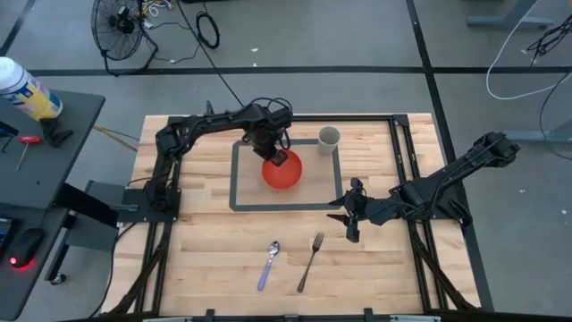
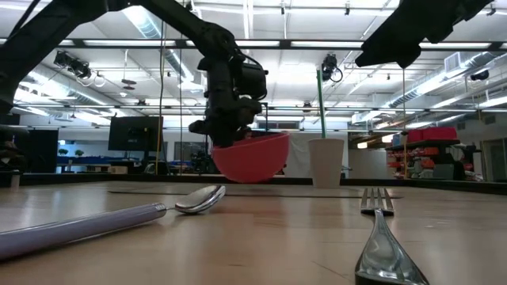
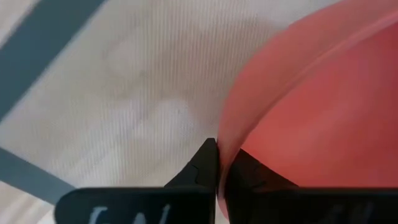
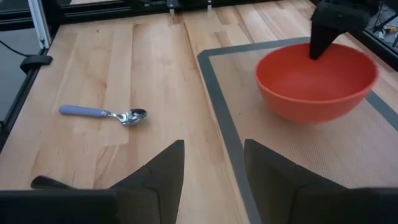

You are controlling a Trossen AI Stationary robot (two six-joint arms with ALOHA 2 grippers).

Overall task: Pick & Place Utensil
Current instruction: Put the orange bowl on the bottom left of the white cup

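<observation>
The left gripper [image 1: 276, 152] pinches the rim of the red bowl [image 1: 282, 171], one finger inside the wall and one outside, as the left wrist view shows with the two fingertips [image 3: 207, 163] pressed against the thin pink-red edge. In the low view the bowl [image 2: 252, 157] hangs tilted under that gripper [image 2: 230, 127], its base clear of the mat. From above, the bowl sits over the middle of the grey-bordered mat [image 1: 239, 179], which lies on the far half of the worktop [image 1: 206, 241], and a pale cup [image 1: 329, 138] stands upright at the mat's far right corner.

The right gripper [image 1: 350, 211] hovers just off the mat's near right corner, its fingers partly open with nothing between them; the right wrist view shows the gap between the two dark fingers [image 4: 158, 174] open over bare wood and the mat's border.

The utensils lie on the worktop toward its near edge, untouched by either gripper. The spoon [image 1: 269, 264], with a lilac handle and metal head, lies left of the fork [image 1: 310, 261]; the two are near each other but apart, both pointing roughly toward the mat. In the low view the spoon [image 2: 119, 218] rests flat at the left and the fork [image 2: 380, 237] at the right.
</observation>
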